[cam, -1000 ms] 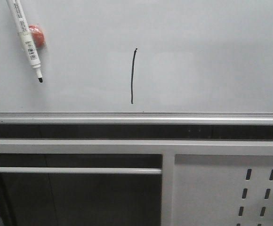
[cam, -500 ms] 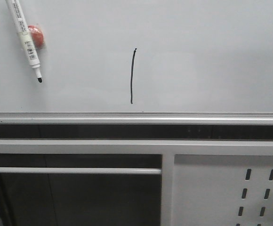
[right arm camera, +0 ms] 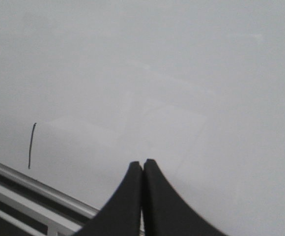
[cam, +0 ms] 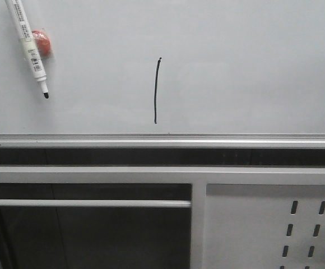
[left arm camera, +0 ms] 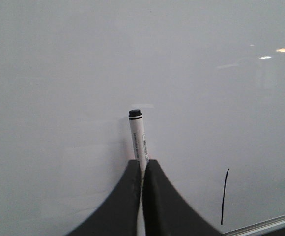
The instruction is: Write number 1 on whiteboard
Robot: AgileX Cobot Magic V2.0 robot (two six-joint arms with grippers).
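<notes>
stroke on the board, marker stuck well off to the side

and there it is, the number 1 (cam: 157, 90) sits on the whiteboard (cam: 252, 67), a thin black near-vertical line with a tiny tick at its top, its foot just above the silver rail (cam: 162, 138) along the board's lower edge. from how it lies, the writing looks done.

over to the left gripper (left arm camera: 142, 169): black fingers (left arm camera: 125, 196) pinched shut on nothing, in front of the marker's lower barrel with the black end poking out beyond them. in the front view the marker (cam: 28, 45) hangs tilted at the upper left, dark tip pointing down, apparently against the board surface, well apart from the stroke. there's a small red-orange blob (cam: 41, 42) behind the barrel; can't tell what it is.

handling-wise, i'd call that marker light, stiff and a bit slick on its plastic barrel, so a mid-barrel pinch is the sensible hold. the ink itself is the fragile part: a dry-erase line would likely smear at any brush, so nothing should sweep across it.

the right gripper (right arm camera: 142, 167) has its fingers pressed together on nothing, hovering over bare board, with the stroke well off to one side, near the rail.
</notes>
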